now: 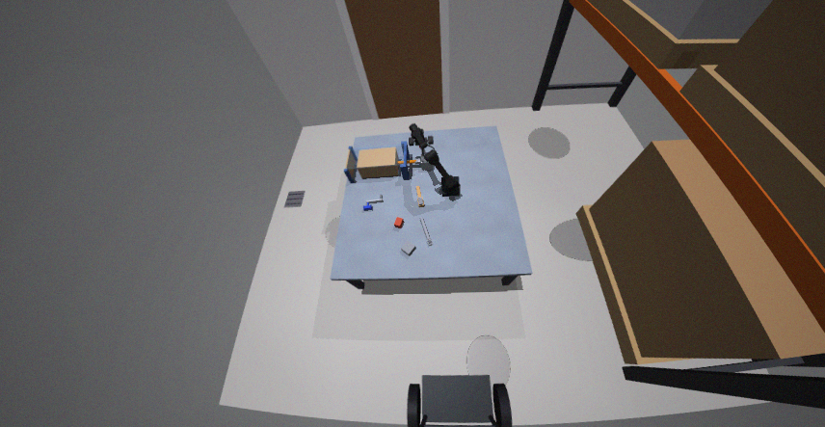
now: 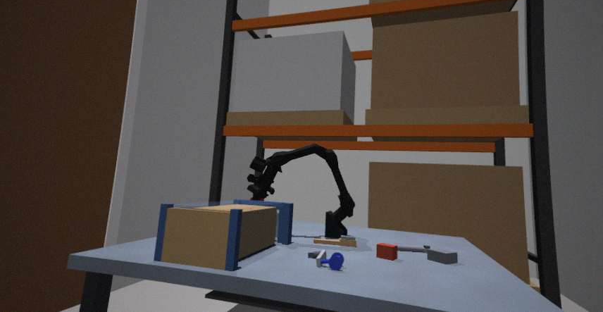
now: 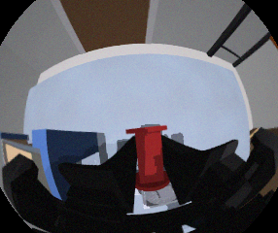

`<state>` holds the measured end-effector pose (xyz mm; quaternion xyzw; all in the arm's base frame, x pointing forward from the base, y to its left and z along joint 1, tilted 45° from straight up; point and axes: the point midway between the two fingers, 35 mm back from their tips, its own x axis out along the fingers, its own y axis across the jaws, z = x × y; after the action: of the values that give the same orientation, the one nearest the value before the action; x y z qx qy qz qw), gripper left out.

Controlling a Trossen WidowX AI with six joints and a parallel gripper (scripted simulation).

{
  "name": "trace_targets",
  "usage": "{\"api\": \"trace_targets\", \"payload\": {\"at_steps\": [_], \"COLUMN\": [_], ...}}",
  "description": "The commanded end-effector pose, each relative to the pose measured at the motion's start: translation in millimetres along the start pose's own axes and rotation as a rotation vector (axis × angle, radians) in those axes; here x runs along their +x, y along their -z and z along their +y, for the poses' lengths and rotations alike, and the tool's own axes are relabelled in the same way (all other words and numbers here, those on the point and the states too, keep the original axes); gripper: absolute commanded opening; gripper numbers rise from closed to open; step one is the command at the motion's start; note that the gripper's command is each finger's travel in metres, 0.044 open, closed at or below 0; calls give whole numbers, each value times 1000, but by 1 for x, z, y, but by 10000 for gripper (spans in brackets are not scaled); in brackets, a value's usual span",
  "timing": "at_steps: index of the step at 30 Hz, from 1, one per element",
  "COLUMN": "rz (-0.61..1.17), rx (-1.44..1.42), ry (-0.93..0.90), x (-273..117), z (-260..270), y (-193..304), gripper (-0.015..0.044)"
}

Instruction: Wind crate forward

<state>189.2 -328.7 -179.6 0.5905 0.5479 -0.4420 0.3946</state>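
Our claw [image 1: 419, 146] [image 2: 256, 200] [image 3: 146, 138] grips the red handle [image 3: 149, 157]; beside it stands the blue frame [image 1: 405, 161] [image 2: 284, 225] [image 3: 73, 148], with the crate [image 1: 378, 162] [image 2: 198, 236] just beyond; farther off from our claw lie the red block [image 1: 398, 223] [image 2: 387, 251] and grey block [image 1: 408, 249] [image 2: 442, 256]

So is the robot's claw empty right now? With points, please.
No, the wrist view shows a red handle [image 3: 150, 157] upright between the gripper's [image 3: 150, 160] dark fingers, one on each side of it.
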Motion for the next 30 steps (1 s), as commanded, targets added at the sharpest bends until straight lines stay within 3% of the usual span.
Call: {"api": "trace_targets", "payload": {"at_steps": [1, 30], "rz": [24, 27], "rx": [-17, -17], "ry": [-29, -31], "x": [-2, -17], "z": [20, 52], "y": [12, 41], "gripper": [0, 0]}}
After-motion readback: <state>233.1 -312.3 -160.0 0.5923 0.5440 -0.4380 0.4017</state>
